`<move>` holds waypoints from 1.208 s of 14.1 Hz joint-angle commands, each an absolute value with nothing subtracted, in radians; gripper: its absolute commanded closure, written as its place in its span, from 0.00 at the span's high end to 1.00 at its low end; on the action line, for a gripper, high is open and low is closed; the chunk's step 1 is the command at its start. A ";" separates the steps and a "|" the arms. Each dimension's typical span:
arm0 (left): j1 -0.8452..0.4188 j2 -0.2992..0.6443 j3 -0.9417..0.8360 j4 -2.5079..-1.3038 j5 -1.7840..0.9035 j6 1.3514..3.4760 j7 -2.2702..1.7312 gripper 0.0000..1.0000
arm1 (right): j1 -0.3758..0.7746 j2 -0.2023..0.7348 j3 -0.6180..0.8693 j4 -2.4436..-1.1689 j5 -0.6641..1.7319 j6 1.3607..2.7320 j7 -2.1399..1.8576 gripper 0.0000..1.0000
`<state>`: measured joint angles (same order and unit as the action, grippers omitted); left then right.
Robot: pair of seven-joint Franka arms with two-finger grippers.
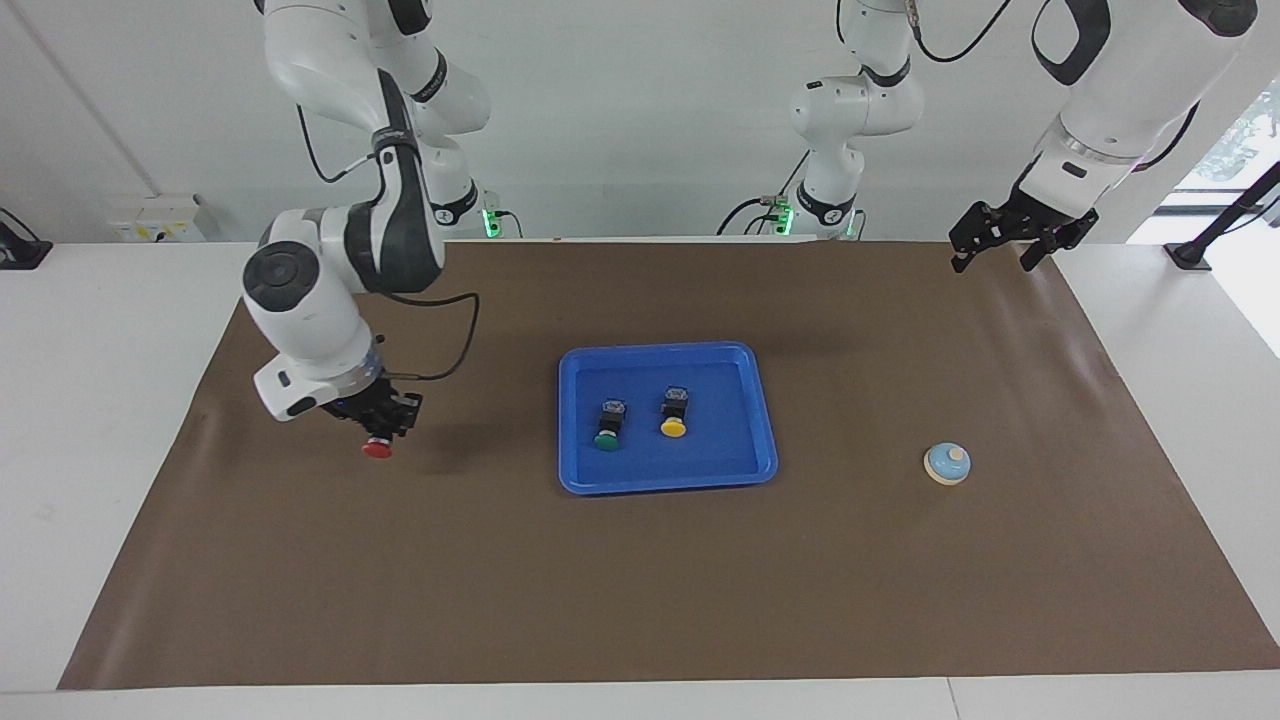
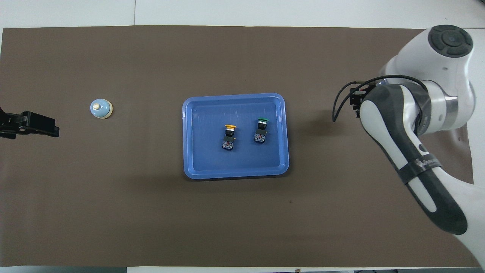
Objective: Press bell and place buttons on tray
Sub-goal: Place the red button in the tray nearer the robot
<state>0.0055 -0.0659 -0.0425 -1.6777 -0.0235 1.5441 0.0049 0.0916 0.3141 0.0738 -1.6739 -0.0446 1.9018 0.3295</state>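
Starting nearest the robots, you have the left gripper (image 1: 993, 243) hanging in the air over the brown mat (image 1: 640, 560), toward the left arm's end of the table from the tray (image 1: 574, 420); its fingers stand apart with nothing between them, and that arm waits. Look next to the tray itself, a flat blue rectangle lying in the middle of the mat. Inside it you can see two buttons lying on their sides, the yellow button (image 1: 673, 412) and the green button (image 1: 608, 425), side by side and a little apart, the yellow one toward the left arm's end and slightly nearer the robots. Your right gripper (image 1: 381, 425) is raised over the mat toward the right arm's end of the table from the tray, well apart from its rim, and its fingers are clamped on the black body of the red button (image 1: 377, 448), whose red cap hangs below the fingertips. In the overhead view the arm's own links hide that grip. Last, the bell (image 1: 947, 464) sits on the mat toward the left arm's end from the tray, well apart from it and slightly farther from the robots than the two buttons.
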 commanded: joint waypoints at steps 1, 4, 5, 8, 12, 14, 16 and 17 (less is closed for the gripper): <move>0.006 -0.067 -0.038 -1.663 -0.034 1.528 -0.002 1.00 | 0.234 0.341 0.071 -1.609 -0.002 1.870 0.475 0.00; 0.006 -0.066 -0.040 -1.663 -0.034 1.528 -0.002 1.00 | 0.409 0.366 0.069 -1.583 0.025 1.879 0.663 0.00; 0.006 -0.066 -0.038 -1.663 -0.034 1.528 -0.002 1.00 | 0.454 0.388 0.071 -1.550 0.026 1.875 0.707 0.00; 0.006 -0.067 -0.040 -1.663 -0.034 1.528 -0.002 1.00 | 0.566 0.465 0.069 -1.474 0.025 1.879 0.813 0.00; 0.006 -0.066 -0.040 -1.663 -0.034 1.528 -0.002 1.00 | 0.658 0.529 0.069 -1.454 0.029 1.968 0.908 0.00; 0.006 -0.067 -0.040 -1.663 -0.034 1.528 -0.002 1.00 | 0.663 0.534 0.069 -1.457 0.034 1.983 0.913 0.00; 0.006 -0.067 -0.038 -1.663 -0.034 1.528 -0.002 1.00 | 0.686 0.540 0.069 -1.482 0.034 2.040 0.929 0.00; 0.006 -0.067 -0.040 -1.663 -0.034 1.528 -0.002 1.00 | 0.702 0.552 0.069 -1.494 0.034 2.069 0.934 0.00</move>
